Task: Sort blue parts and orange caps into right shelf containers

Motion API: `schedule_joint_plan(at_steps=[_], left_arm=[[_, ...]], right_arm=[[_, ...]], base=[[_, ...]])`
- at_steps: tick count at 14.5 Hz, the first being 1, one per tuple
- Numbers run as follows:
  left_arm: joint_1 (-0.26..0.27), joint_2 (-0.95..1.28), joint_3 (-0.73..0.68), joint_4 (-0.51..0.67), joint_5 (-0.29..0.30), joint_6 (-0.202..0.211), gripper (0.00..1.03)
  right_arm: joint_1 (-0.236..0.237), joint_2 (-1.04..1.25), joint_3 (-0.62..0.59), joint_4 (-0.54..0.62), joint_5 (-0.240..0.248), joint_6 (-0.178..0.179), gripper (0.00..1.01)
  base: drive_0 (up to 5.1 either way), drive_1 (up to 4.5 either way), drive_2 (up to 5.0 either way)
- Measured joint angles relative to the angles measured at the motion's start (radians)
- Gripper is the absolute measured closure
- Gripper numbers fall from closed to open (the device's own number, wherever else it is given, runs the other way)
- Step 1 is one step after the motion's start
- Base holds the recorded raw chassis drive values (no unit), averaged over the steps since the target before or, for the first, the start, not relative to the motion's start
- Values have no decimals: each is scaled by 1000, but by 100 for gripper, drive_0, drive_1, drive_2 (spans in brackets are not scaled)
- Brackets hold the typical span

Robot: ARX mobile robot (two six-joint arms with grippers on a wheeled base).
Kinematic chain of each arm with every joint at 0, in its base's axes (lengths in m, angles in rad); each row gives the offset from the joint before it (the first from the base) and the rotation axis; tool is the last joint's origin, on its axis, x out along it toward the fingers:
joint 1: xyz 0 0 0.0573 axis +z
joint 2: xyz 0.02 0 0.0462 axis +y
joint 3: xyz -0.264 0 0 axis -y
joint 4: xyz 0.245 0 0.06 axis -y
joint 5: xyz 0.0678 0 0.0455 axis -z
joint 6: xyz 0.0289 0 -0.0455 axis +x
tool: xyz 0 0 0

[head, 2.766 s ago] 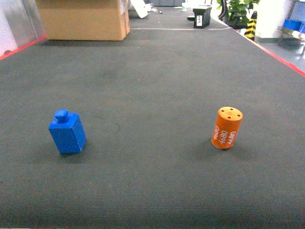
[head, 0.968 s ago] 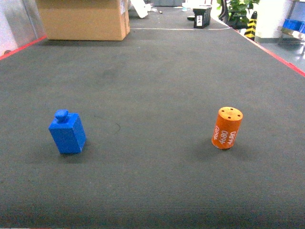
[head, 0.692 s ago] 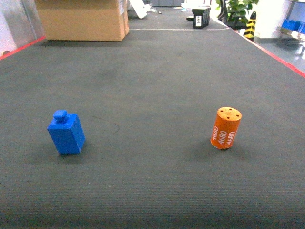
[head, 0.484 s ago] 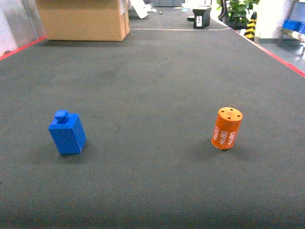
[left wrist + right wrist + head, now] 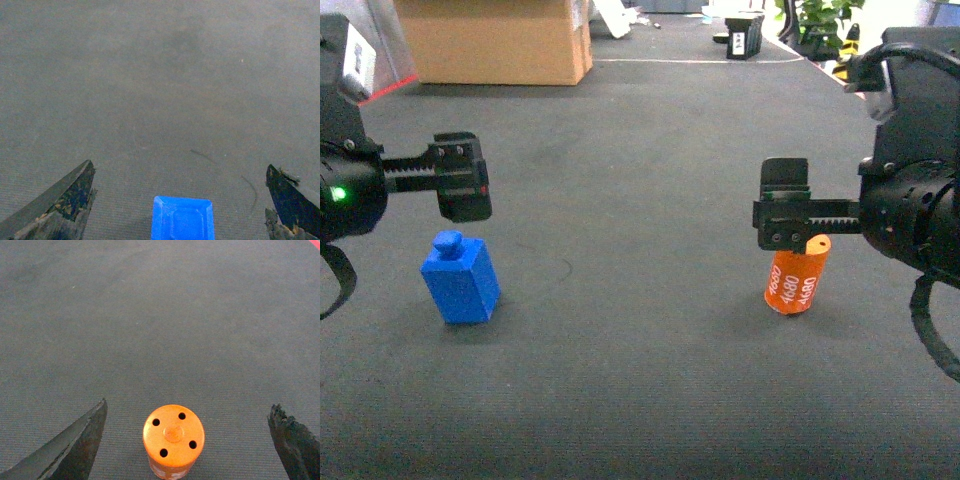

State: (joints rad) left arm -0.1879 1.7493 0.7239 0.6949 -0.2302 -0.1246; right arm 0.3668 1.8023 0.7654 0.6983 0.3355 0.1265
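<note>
Left claw (image 5: 460, 177) is still short of the blue part (image 5: 461, 279), jaws spread wide; in the wrist view the block sits centred between the fingertips, upright on the dark tabletop (image 5: 640, 380). Right claw (image 5: 785, 215), jaws likewise apart, is still short of the upright orange cap (image 5: 796, 272), pointing forward rather than straight down.

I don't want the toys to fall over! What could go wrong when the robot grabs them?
The orange cap is tall and round, so one finger of the open right gripper touching first might tip it. The blue part also stands upright; the left gripper could knock it sideways.
</note>
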Motion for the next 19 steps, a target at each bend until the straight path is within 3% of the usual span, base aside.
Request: schedule_joint_plan(at_steps=[10, 19], left_arm=[[-4, 164, 50, 2, 44, -30, 5], [-6, 218, 51, -26, 73, -34, 5]], right_arm=[[-23, 195, 99, -10, -23, 1, 3], [-26, 289, 141, -20, -26, 38, 3]], base=[[0, 0, 0], [0, 0, 0]])
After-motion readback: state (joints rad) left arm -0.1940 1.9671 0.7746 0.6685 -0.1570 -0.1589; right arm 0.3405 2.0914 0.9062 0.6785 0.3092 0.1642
